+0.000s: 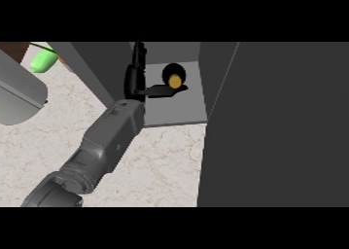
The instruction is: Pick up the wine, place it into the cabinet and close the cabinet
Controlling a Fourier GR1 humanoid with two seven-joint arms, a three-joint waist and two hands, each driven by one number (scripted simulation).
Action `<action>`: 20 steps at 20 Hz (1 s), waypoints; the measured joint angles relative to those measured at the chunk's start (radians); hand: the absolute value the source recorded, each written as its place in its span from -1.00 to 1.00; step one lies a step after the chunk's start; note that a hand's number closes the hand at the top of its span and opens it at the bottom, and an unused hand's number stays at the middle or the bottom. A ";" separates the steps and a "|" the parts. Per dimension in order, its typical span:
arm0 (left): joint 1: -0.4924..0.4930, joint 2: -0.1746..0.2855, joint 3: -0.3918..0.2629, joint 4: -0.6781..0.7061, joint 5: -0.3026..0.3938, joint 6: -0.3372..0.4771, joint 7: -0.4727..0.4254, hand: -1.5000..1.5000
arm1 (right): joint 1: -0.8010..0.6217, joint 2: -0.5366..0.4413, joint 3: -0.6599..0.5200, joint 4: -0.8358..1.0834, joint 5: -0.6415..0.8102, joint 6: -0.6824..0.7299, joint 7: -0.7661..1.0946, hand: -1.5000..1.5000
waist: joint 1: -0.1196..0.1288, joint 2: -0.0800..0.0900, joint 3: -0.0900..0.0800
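Nearest you, the left forearm [98, 151] rises from the lower left across the counter [163, 165] and into the open cabinet [178, 111]. The left hand [136, 78] stands inside it, fingers [138, 52] straight and apart, thumb [157, 90] stretched sideways toward the wine [175, 80]. Nothing is curled round the bottle, so read the hand as open. The wine leans over in the cabinet, its neck tipped towards you, just right of the hand. You see it from above as a dark disc with a gold cap. Whether the thumb touches its side cannot be told. The door [277, 121] is the broad dark panel at the right, swung open and not yet shut. The right hand does not show. Expect the wine to handle as glass: stiff, smooth, likely slippery, heavy for its width, breakable, and tall enough to tip if nudged high up. If you must take it again, wrap the body low down, not the neck. Judged from this, placing looks done and closing the door remains. A green object [43, 62] lies far left, well apart.
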 measured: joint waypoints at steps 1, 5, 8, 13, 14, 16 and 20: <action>0.001 0.000 -0.002 -0.001 0.005 -0.006 0.000 -1.00 | -0.005 0.002 0.007 0.002 0.004 -0.006 0.006 -1.00 | 0.000 -0.001 0.000; 0.004 -0.001 -0.005 -0.008 0.033 -0.045 -0.008 -1.00 | -0.031 0.001 0.006 0.000 0.004 -0.018 0.035 -1.00 | -0.001 -0.003 -0.001; 0.007 0.000 -0.012 -0.012 0.057 -0.062 -0.012 -1.00 | -0.015 -0.002 -0.005 -0.002 0.001 -0.010 0.025 -1.00 | -0.003 -0.005 -0.001; 0.026 -0.001 -0.061 -0.036 0.098 -0.091 -0.018 -1.00 | -0.031 -0.001 -0.003 0.006 -0.002 -0.018 0.040 -1.00 | 0.000 -0.012 0.000; 0.028 -0.001 -0.070 -0.042 0.111 -0.090 -0.015 -1.00 | -0.040 0.001 -0.003 0.011 0.000 -0.021 0.042 -1.00 | 0.000 -0.012 -0.001; 0.040 -0.001 -0.098 -0.062 0.136 -0.084 -0.011 -1.00 | -0.059 0.001 -0.014 0.009 -0.005 -0.029 0.058 -1.00 | 0.001 -0.014 -0.001; 0.096 0.000 -0.182 -0.138 0.196 -0.072 0.008 -1.00 | -0.062 0.001 -0.008 0.010 0.002 -0.037 0.059 -1.00 | 0.008 -0.021 0.000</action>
